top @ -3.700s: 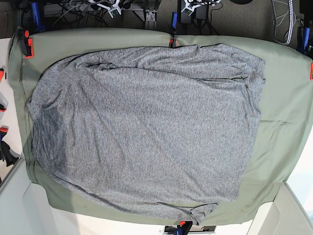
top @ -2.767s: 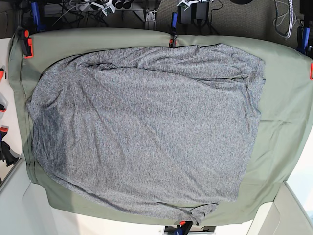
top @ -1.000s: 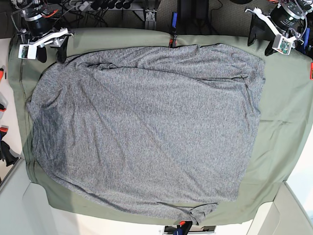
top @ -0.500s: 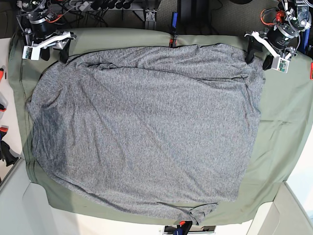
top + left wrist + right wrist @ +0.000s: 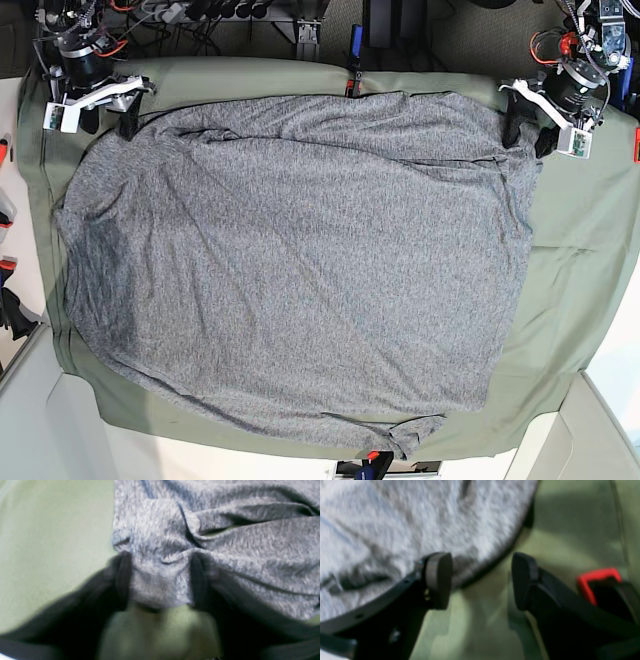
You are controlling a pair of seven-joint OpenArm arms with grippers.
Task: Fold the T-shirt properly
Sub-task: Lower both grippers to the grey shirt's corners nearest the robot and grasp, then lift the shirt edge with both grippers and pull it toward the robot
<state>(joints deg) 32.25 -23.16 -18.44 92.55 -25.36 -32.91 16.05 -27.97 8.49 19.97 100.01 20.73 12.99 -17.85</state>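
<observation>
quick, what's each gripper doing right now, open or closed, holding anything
Left gripper: closing on a bunched corner of the T-shirt; whether it grips yet cannot be told.
Right gripper: open, holding nothing, straddling the shirt's edge.

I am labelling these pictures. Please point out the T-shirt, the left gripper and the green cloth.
T-shirt (image 5: 300, 260): base view, middle of its grey body.
left gripper (image 5: 160, 580): left wrist view, between its fingertips, on the bunched shirt corner.
green cloth (image 5: 580, 220): base view, bare part beside the shirt.

T-shirt (image 5: 300, 260): heather grey, speckled white, no print. Cloth (image 5: 585, 230) over the surface: plain olive green. Pincer fingers (image 5: 438, 580): black. Clamp (image 5: 597, 576): red.
</observation>
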